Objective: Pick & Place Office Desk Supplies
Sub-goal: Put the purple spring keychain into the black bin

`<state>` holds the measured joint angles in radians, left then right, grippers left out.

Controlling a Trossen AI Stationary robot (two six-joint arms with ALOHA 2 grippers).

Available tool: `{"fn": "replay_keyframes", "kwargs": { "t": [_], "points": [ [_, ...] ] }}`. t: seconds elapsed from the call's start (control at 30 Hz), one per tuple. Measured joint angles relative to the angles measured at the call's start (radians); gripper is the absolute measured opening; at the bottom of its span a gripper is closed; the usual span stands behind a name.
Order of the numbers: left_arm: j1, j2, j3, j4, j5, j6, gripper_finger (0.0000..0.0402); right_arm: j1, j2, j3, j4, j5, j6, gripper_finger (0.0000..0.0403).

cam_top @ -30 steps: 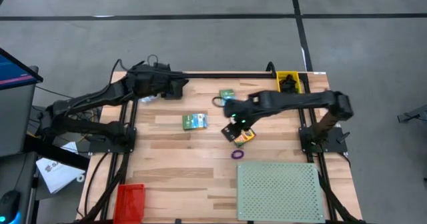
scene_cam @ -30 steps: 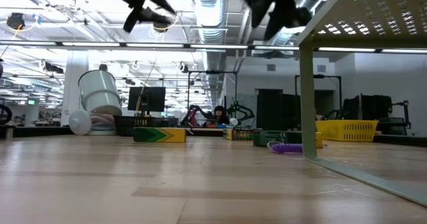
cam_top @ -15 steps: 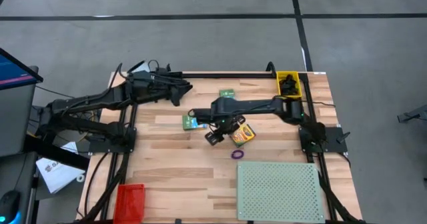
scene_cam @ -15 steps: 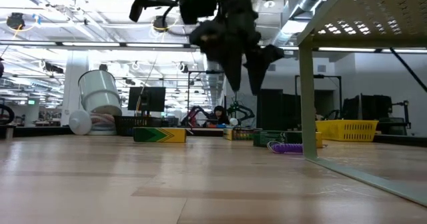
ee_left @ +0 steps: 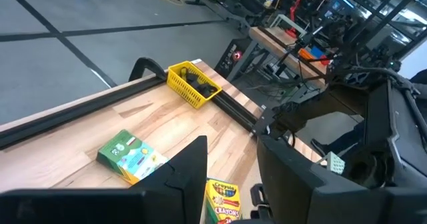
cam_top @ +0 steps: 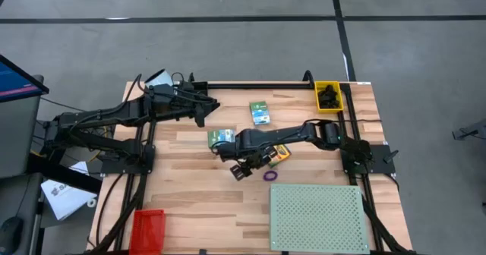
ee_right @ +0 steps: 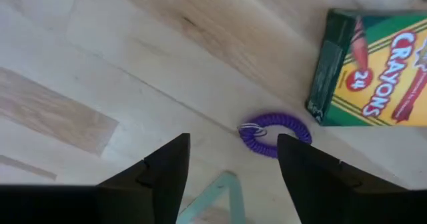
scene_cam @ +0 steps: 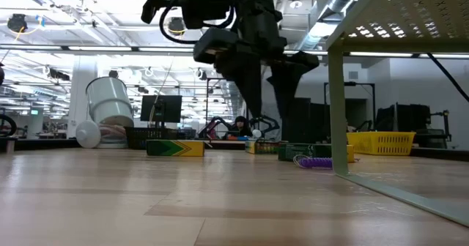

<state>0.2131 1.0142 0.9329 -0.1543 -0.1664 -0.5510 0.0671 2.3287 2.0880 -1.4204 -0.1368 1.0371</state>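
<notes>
Wood-plank table [cam_top: 190, 194]: perforated board [cam_top: 317, 217] nearest. Right gripper [cam_top: 241, 166], fingers wide, empty, above bare planks near purple ring [cam_top: 269, 176] and crayon box [cam_top: 279, 153]. Farther: green boxes [cam_top: 260, 112], yellow bin [cam_top: 329, 96]. Left gripper [cam_top: 205, 108] part-open, empty. Workshop behind.

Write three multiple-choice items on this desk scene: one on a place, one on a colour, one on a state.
1. Where is the yellow bin?
A. far right corner of the table
B. near left corner
C. on the perforated board

2. What colour is the coil ring beside the crayon box?
A. orange
B. purple
C. white

3. How does the right hand stand?
A. shut on the crayon box
B. shut on the ring
C. open, holding nothing

Answers: 1 A, the high view shows it at that corner. 2 B, the right wrist view shows it purple. 3 C, its fingers stand apart over bare wood.
</notes>
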Motion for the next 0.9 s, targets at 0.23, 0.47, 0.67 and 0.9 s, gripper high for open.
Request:
{"fn": "replay_keyframes", "kwargs": {
  "t": [0.23,0.47,0.67,0.9],
  "points": [
    [0.000,0.000,0.000,0.000,0.017,0.000,0.0126,-0.016,0.000,-0.066,0.014,-0.020,0.027,0.0176],
    [0.000,0.000,0.000,0.000,0.018,0.000,0.0126,0.007,0.000,-0.118,0.031,-0.049,0.037,0.0158],
    [0.000,0.000,0.000,0.000,0.018,0.000,0.0126,0.037,-0.002,-0.178,0.092,-0.067,0.030,0.0166],
    [0.000,0.000,0.000,-0.002,0.018,-0.005,0.0126,0.046,-0.001,-0.235,0.138,-0.074,0.029,0.0167]
  ]
}}
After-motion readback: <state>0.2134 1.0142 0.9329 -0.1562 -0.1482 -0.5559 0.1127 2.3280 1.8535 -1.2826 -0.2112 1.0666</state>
